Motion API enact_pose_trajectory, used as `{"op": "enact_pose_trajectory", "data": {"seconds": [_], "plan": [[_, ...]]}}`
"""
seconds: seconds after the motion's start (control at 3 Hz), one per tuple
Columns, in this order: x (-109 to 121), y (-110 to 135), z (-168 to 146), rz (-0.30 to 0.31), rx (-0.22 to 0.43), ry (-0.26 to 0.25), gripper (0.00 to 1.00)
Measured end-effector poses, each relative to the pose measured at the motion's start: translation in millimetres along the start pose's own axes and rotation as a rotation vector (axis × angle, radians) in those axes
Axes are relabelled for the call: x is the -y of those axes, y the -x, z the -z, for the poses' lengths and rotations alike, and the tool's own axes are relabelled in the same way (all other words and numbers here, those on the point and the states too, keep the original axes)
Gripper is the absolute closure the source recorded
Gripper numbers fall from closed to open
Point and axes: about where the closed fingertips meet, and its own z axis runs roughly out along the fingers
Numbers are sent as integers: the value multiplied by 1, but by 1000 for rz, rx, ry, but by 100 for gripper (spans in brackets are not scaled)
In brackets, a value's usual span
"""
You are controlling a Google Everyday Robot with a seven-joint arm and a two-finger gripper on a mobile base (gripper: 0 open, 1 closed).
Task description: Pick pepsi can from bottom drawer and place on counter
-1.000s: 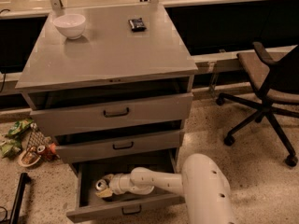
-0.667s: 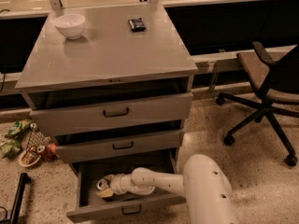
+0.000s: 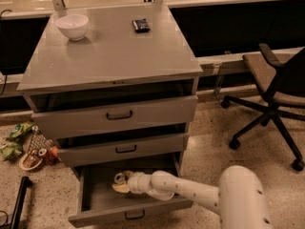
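The bottom drawer (image 3: 102, 214) of the grey cabinet is pulled open. My white arm reaches into it from the right, and my gripper (image 3: 121, 180) is inside, near the drawer's middle, low over its floor. A small round silvery shape and a yellowish thing (image 3: 121, 188) sit at the gripper's tip. The silvery shape is the top of the pepsi can, showing between the gripper's fingers. The counter (image 3: 114, 51) is the flat grey top above.
A white bowl (image 3: 72, 26) and a small black packet (image 3: 140, 25) lie on the counter's far part. The two upper drawers (image 3: 119, 114) stand slightly open. An office chair (image 3: 276, 85) is at the right. Green snack bags and small objects (image 3: 28, 151) lie on the floor at the left.
My gripper has shifted a little to the right and further back inside the bottom drawer. Nothing on the counter has moved.
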Motion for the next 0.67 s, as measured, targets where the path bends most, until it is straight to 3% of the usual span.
{"op": "enact_pose_trajectory", "data": {"seconds": [0.33,0.67], "plan": [[19,29,66,-28,46,-46,100],[32,65,137,-68,41,5,100]]}}
